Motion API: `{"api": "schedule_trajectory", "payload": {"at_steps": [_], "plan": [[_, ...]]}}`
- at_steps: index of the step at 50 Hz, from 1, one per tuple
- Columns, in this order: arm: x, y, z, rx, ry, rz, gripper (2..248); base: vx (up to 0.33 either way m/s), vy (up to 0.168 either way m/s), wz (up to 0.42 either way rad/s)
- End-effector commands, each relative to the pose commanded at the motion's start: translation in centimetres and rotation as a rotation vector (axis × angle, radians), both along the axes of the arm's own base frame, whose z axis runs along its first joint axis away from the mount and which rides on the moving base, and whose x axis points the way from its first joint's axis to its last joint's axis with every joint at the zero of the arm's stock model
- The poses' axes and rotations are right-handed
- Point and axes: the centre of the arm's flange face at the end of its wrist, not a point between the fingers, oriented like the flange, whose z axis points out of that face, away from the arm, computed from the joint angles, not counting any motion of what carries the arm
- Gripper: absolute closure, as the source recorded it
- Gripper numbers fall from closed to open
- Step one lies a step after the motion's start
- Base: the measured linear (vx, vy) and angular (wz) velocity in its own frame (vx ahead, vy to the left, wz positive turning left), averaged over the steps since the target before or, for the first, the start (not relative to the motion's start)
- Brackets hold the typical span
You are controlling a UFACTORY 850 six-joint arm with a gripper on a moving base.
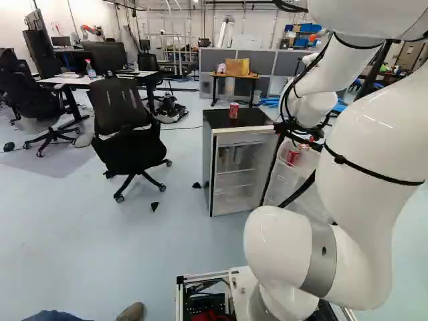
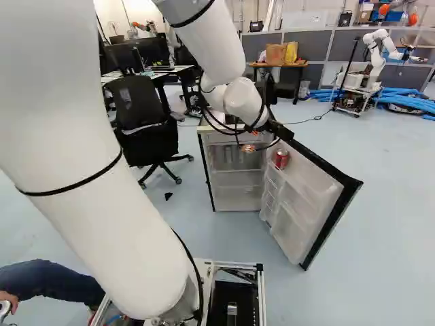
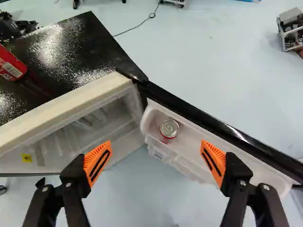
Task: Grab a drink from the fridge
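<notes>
1. Wrist view: gripper [image 3: 156, 146] spread wide, nothing between the pads. Door can [image 3: 169, 128] upright in the shelf [image 3: 176, 160] of the open door [image 3: 222, 130], ahead of the fingers, roughly centred. Probably full, so fairly heavy for its size; stiff barrel, smooth, likely slick if chilled. Thin wall could dent under a hard squeeze. Best hold: around the barrel, under the rim, above the shelf lip. Lift straight up before drawing away. Top can [image 3: 10, 66] on the fridge [image 3: 71, 47], whose black top is glossy.

2. Left base view: top can upright on the fridge; door can right of it, lower, partly hidden by the arm [image 1: 364, 160]. Fridge stands open on pale, smooth floor [image 1: 87, 221]. Chair [image 1: 127, 127] to the left, desk [image 1: 77, 81] beyond, small table [image 1: 234, 77] at the far wall.

3. Right base view: door swung out to the right, door can high in it, just right of the gripper. Door looks free to swing, so a nudge could shift the can. Another robot [image 2: 372, 61] far right, well apart, beside blue tubing [image 2: 408, 98]. Next, I judge: line up and lower over the can.
</notes>
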Motion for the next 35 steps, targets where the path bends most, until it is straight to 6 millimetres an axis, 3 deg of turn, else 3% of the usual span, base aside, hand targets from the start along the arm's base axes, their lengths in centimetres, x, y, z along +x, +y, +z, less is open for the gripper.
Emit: {"api": "schedule_trajectory", "payload": {"at_steps": [24, 35], "plan": [[-1.5, -3.0, 1.7, 0.07, 0.11, -0.072, 3, 0.0, 0.0, 0.0], [-1.9, -4.6, 1.3, 0.12, 0.183, -0.104, 3, 0.0, 0.0, 0.0]]}}
